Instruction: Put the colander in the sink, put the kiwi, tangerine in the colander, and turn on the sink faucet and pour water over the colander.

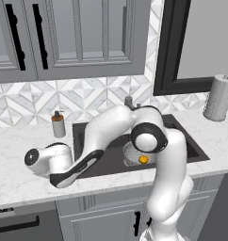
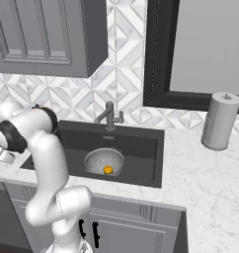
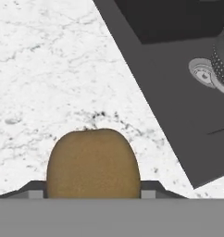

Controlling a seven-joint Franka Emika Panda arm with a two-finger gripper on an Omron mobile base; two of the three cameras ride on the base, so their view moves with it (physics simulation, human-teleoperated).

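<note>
Gripper [image 3: 93,194] clamped on kiwi [image 3: 92,163] over counter [image 3: 49,69]; lift straight, carry to colander [image 2: 103,161] beside tangerine [image 2: 107,169].

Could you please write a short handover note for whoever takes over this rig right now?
Gripper: its fingertips sit on both sides of the kiwi, over the marble counter beside the sink; a firm grip cannot be confirmed.
Colander: in the sink, by the drain.
Tangerine: inside the colander.
Sink faucet: no water running.
Done: colander placed, tangerine in.
Left: carry the kiwi into the colander, then turn on the faucet and pour water over the colander.
</note>
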